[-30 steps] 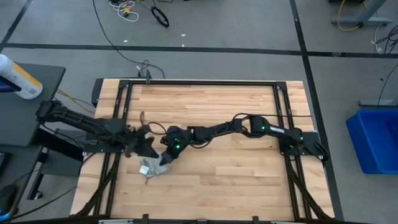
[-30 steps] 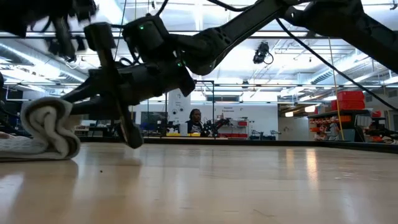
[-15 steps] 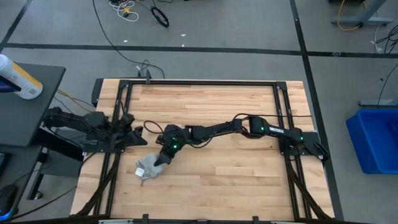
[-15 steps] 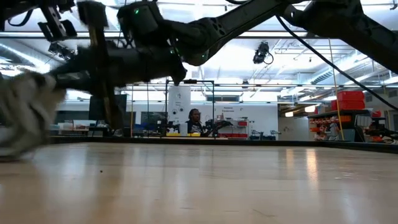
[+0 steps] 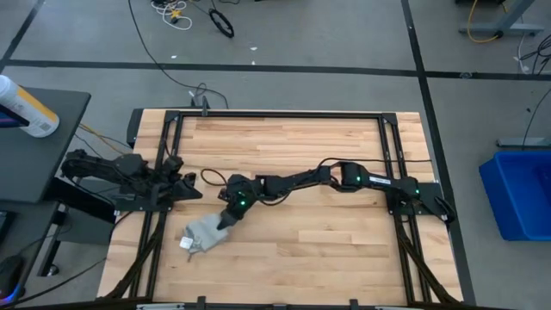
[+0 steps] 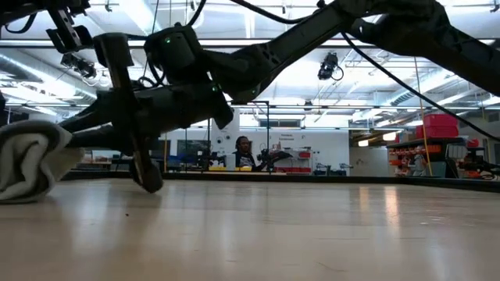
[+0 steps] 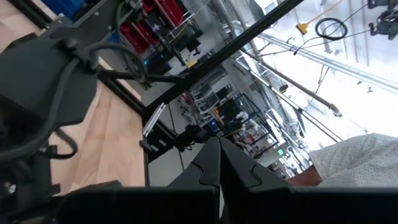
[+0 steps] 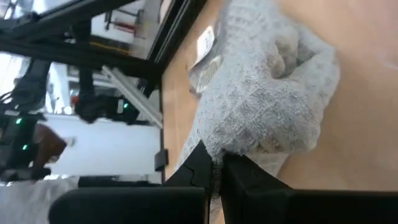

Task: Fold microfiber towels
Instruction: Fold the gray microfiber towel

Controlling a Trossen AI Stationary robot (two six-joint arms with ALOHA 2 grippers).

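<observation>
The right gripper (image 5: 225, 220) reaches far across the wooden table (image 5: 327, 250), fingers pressed together and pinching an edge of the grey-blue microfiber towel (image 5: 203, 232). The cloth lies bunched in a soft lump on the wood just beyond those fingertips, its small white tag (image 5: 185, 244) on the far side from them. The left gripper (image 5: 191, 191), fingers pressed together on nothing, waits near the right one, apart from the cloth.
</observation>
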